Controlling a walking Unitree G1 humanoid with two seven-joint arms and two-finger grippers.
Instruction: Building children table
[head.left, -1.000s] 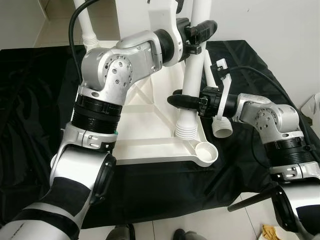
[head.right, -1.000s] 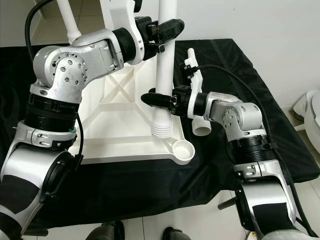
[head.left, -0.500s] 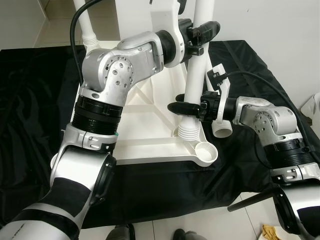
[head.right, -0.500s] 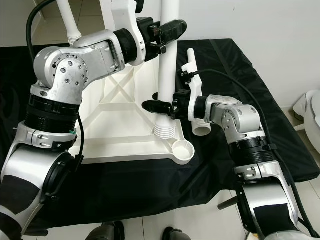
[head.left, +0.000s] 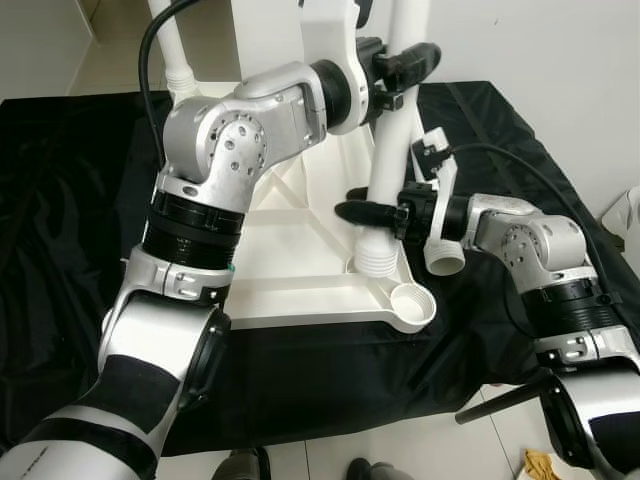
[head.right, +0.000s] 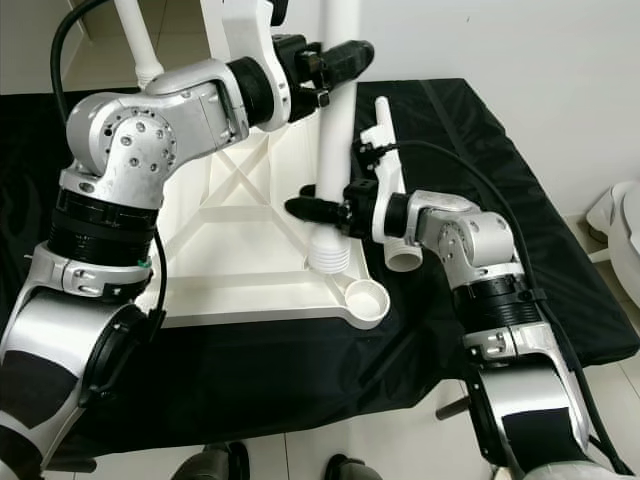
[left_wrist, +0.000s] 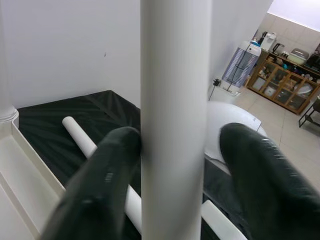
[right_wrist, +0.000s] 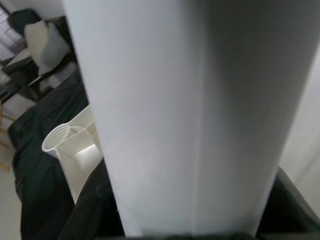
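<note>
Both grippers are at the white table leg (head.left: 393, 150), the left gripper (head.left: 405, 62) open around it high up and the right gripper (head.left: 362, 211) pinching it low, apparently steadying its threaded end just beside the corner socket (head.left: 411, 300) of the upturned tabletop (head.left: 290, 255).

**Setting: room in a home, in use as an assembly spot**

- Floor: pale tiles (head.left: 110, 55) are showing at the far left; a black cloth (head.left: 60, 200) is lying spread over a table as a work mat.
- Walls: plain white wall (head.right: 520, 60) is running along the right side.
- Furnishings, seen past the left wrist: a wooden glass-fronted cabinet (left_wrist: 285, 87) is standing far off with household items on top, and a tall white tower appliance (left_wrist: 241, 65) is standing beside it.
- Soft seating with a pale cushion (right_wrist: 42, 42) is showing in the right wrist view.
</note>
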